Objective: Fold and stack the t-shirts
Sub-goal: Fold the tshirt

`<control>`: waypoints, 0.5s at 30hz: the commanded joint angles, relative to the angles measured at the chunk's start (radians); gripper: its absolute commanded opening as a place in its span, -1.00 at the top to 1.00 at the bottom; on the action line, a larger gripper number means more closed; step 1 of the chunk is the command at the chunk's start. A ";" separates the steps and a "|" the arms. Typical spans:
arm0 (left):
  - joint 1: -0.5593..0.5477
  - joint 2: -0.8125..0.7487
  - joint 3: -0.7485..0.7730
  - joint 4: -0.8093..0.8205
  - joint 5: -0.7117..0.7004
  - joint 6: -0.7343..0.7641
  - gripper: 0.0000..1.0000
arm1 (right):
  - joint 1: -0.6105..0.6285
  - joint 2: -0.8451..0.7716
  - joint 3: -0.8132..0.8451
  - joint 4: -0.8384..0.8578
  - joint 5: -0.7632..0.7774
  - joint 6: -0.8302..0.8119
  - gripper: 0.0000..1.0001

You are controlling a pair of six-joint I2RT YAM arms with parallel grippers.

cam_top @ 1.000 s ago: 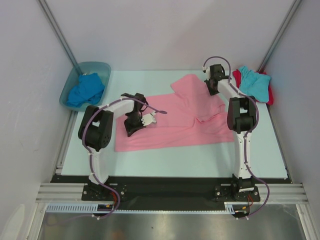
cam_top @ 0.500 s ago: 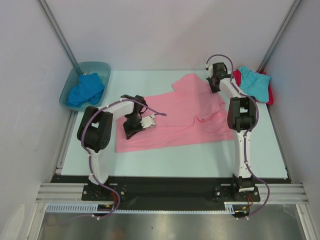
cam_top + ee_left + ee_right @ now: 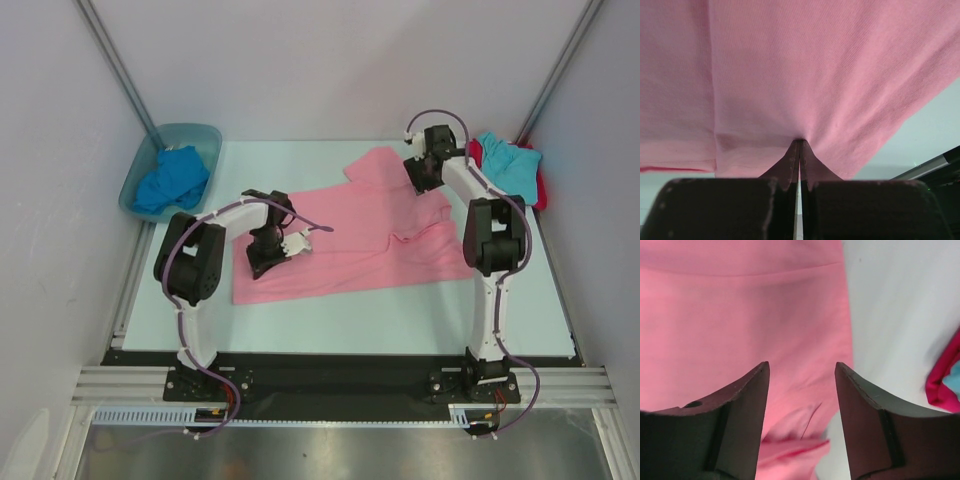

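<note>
A pink t-shirt (image 3: 360, 235) lies spread across the middle of the table. My left gripper (image 3: 262, 258) is shut on a pinch of its cloth near the left end; the left wrist view shows the closed tips (image 3: 800, 142) biting into the pink fabric (image 3: 805, 65). At the shirt's far right corner my right gripper (image 3: 420, 176) hangs open. Its fingers (image 3: 802, 367) straddle a rumpled fold of pink t-shirt (image 3: 740, 325) without gripping it. A turquoise t-shirt (image 3: 508, 162) lies on a red t-shirt (image 3: 541, 190) at the far right. A royal blue t-shirt (image 3: 172, 178) sits in the tub.
The blue-green plastic tub (image 3: 186, 130) stands at the far left corner. White enclosure walls with metal posts close in the table on three sides. An edge of the red t-shirt (image 3: 940, 390) shows just right of my right fingers. The pale table (image 3: 350, 320) shows in front of the pink shirt.
My right gripper has opened and let go of the pink shirt's far right corner, rising slightly. The left gripper stays shut on the cloth and has barely moved.
</note>
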 commanded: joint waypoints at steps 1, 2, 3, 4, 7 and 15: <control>-0.008 -0.066 -0.003 -0.006 0.013 -0.016 0.99 | 0.032 -0.218 -0.031 0.004 -0.042 -0.012 -0.21; -0.008 -0.067 -0.004 -0.003 0.012 -0.014 0.99 | 0.033 -0.243 -0.042 0.002 -0.044 -0.028 -0.20; -0.008 -0.070 -0.006 -0.001 0.011 -0.013 0.99 | 0.036 -0.271 -0.060 0.004 -0.042 -0.040 -0.20; -0.010 -0.073 -0.003 -0.001 0.010 -0.011 1.00 | 0.044 -0.318 -0.100 0.010 -0.038 -0.054 -0.19; -0.008 -0.079 -0.003 0.011 -0.007 -0.010 0.95 | 0.065 -0.389 -0.247 0.034 -0.007 -0.135 -0.13; -0.001 -0.144 -0.010 0.089 -0.087 -0.005 -1.00 | 0.125 -0.562 -0.601 0.105 0.091 -0.316 0.10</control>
